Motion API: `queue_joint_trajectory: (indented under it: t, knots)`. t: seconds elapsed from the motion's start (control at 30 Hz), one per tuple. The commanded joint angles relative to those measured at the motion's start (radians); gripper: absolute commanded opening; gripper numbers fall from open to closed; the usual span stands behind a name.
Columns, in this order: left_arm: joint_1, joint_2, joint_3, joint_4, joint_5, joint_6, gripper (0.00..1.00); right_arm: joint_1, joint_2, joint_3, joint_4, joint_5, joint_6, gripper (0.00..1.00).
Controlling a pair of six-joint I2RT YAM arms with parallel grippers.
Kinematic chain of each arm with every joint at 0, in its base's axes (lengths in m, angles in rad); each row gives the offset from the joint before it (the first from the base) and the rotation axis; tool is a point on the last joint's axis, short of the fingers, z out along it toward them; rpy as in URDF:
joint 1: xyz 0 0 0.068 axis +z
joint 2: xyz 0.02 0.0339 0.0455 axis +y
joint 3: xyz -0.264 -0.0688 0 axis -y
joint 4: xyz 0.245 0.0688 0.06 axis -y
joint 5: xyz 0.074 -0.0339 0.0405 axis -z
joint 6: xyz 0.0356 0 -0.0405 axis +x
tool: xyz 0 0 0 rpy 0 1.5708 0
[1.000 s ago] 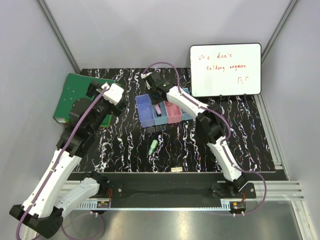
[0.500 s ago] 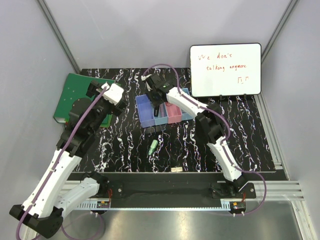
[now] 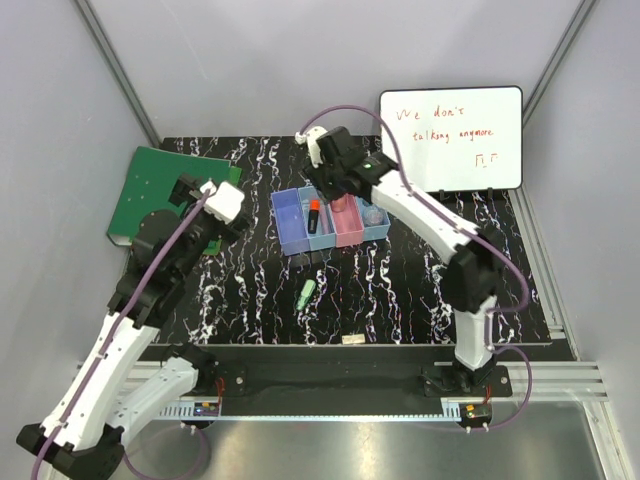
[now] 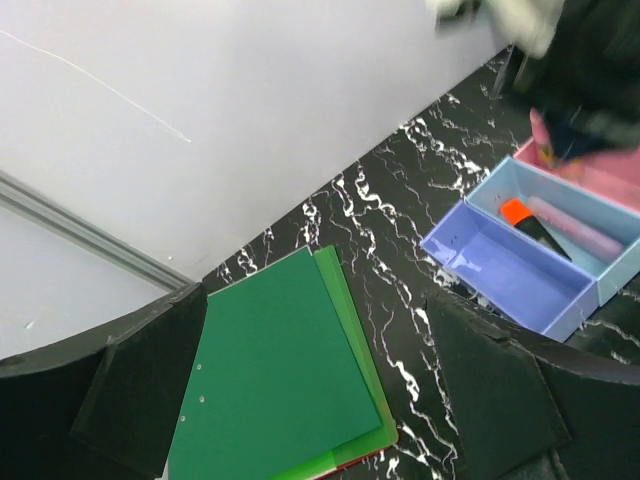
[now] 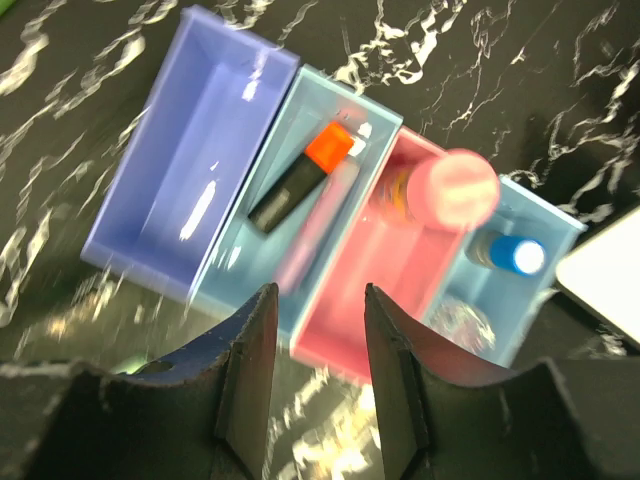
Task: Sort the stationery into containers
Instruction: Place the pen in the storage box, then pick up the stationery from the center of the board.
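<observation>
Fingers (image 5: 245,380) of the right gripper (image 5: 315,310) and left gripper (image 4: 315,330) are spread, empty. Orange-capped marker (image 5: 300,180) and bottle (image 5: 515,255) are binned in the containers (image 5: 170,180) toward the far edge; green highlighter (image 3: 306,292) and eraser (image 3: 353,339) are left nearer the near edge.

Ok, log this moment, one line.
right gripper open above containers | orange-capped marker binned | green highlighter on table | left gripper open

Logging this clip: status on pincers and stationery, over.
Left pincer open near green binder. Right pincer open above bins. Orange-capped marker binned; green highlighter, beige eraser on table. Nothing blocking them.
</observation>
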Motion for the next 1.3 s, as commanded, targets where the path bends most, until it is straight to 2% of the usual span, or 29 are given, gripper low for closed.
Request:
queue_joint_trajectory:
  t: [0.0, 0.13, 0.27, 0.43, 0.7, 0.9, 1.1, 1.27]
  knots:
    - [-0.003, -0.031, -0.082, -0.036, 0.002, 0.052, 0.99, 0.002, -0.211, -0.152, -0.017, -0.143, -0.230, 0.47]
    - [-0.003, -0.068, -0.141, -0.057, -0.050, 0.044, 0.99, 0.004, -0.378, -0.354, -0.108, -0.235, -0.384, 0.47]
    - [-0.003, -0.082, -0.128, -0.090, -0.055, 0.011, 0.99, 0.028, -0.475, -0.485, -0.287, -0.396, -0.547, 0.47]
    - [-0.003, -0.055, -0.073, -0.111, -0.049, -0.002, 0.99, 0.105, -0.528, -0.652, -0.320, -0.385, -0.639, 0.45]
    - [-0.003, -0.001, -0.013, -0.111, -0.024, -0.005, 0.99, 0.289, -0.529, -0.864, -0.131, -0.277, -0.664, 0.47]
    - [-0.004, 0.011, -0.003, -0.094, -0.004, 0.005, 0.99, 0.343, -0.507, -1.006, -0.016, -0.253, -0.670, 0.50]
    - [-0.003, 0.015, -0.009, -0.073, 0.000, 0.024, 0.99, 0.369, -0.437, -1.027, 0.068, -0.232, -0.677, 0.51]
    - [-0.003, 0.015, -0.007, -0.070, -0.001, 0.037, 0.99, 0.377, -0.352, -0.947, 0.067, -0.238, -0.650, 0.53]
